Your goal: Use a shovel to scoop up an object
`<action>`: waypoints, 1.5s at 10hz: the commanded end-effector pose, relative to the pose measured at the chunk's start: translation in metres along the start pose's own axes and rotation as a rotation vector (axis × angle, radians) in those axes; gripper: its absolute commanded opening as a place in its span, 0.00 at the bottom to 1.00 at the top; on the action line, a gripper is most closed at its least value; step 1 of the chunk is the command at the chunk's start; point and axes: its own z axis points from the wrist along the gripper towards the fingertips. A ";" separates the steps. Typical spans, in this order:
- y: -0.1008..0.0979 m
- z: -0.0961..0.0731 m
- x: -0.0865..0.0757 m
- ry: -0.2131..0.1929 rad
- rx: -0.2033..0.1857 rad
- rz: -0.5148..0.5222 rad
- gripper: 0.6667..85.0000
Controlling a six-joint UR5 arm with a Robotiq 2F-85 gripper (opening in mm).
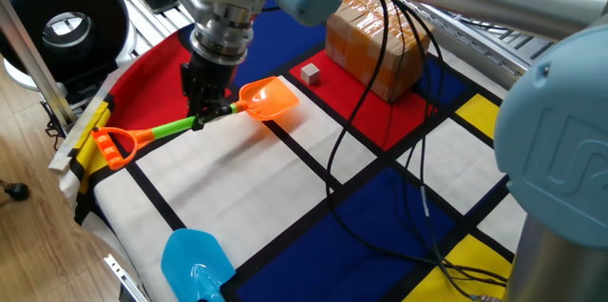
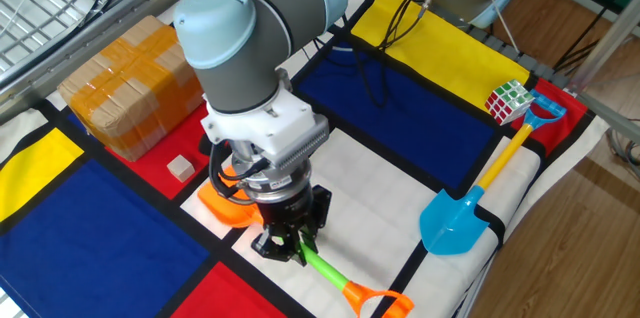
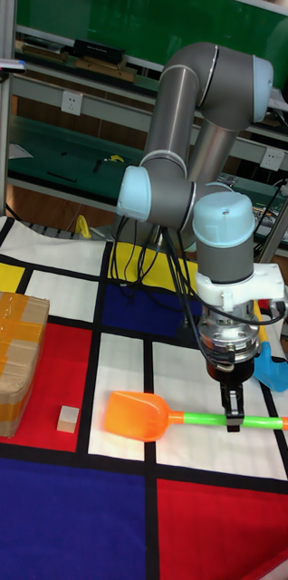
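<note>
My gripper is shut on the green shaft of the shovel. The shovel is held about level, its orange blade pointing toward the object. Its orange end loop hangs near the table's corner. The object, a tiny pale wooden cube, rests on a red panel a short way beyond the blade tip, apart from it.
A big brown taped cardboard box stands just behind the cube. A light blue shovel lies near the table's edge, and a Rubik's cube sits by its handle. Black cables trail across the cloth.
</note>
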 end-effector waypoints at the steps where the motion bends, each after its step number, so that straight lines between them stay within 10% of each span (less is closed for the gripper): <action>1: -0.003 -0.002 -0.004 -0.023 0.008 0.031 0.00; 9: 0.018 -0.011 0.035 -0.051 -0.047 -0.030 0.00; 15: 0.009 -0.010 0.040 -0.029 -0.013 -0.007 0.00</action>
